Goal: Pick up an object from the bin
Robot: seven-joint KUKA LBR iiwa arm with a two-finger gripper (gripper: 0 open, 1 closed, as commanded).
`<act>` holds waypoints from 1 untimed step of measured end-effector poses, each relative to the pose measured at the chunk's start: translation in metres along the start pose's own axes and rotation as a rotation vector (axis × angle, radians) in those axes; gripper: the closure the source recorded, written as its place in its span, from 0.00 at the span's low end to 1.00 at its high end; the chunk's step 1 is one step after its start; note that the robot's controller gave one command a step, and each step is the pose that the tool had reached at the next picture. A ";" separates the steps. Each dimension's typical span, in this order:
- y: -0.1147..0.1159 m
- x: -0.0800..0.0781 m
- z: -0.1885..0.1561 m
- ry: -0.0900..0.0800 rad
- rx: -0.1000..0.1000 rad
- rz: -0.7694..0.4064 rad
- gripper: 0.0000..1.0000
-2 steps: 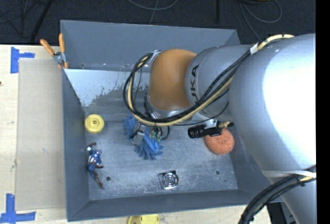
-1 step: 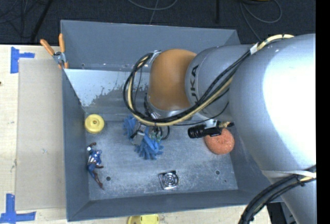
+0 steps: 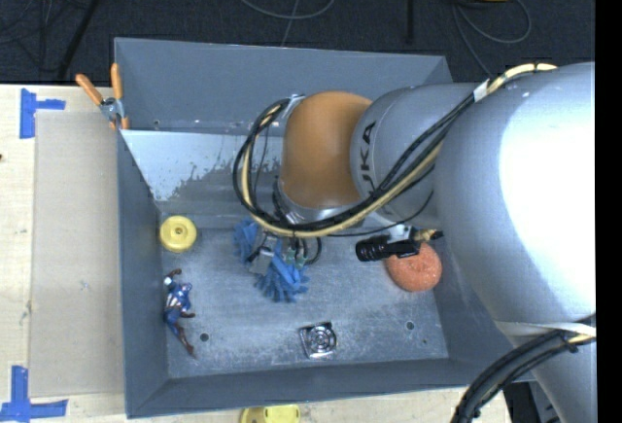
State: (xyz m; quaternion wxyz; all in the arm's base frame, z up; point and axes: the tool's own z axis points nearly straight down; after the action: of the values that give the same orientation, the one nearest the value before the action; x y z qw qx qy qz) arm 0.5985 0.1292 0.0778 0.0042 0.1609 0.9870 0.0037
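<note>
— Centre of the frame, low in the bin (image 3: 292, 86), the gripper (image 3: 268, 258) is down at a blue frilly thing (image 3: 284, 279). Is this the grasp step?
— Probably. Whether it is wide or closed cannot be told under the orange cover (image 3: 316, 154). The next move calls for a firm close, then a straight lift.
— Any writing?
— Part of the "KUKA" lettering (image 3: 367, 155) on the arm (image 3: 525, 188).

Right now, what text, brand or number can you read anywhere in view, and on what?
"KA": black letters running sideways on the silver arm housing; the rest of the word is hidden by cables.
Things in the bin: no lettering can be read on any of them.
</note>
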 end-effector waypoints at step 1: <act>-0.002 0.002 -0.019 0.012 0.008 -0.001 1.00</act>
State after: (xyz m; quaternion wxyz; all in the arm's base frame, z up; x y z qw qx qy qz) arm 0.5956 0.1284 0.0971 -0.0022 0.1605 0.9870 0.0005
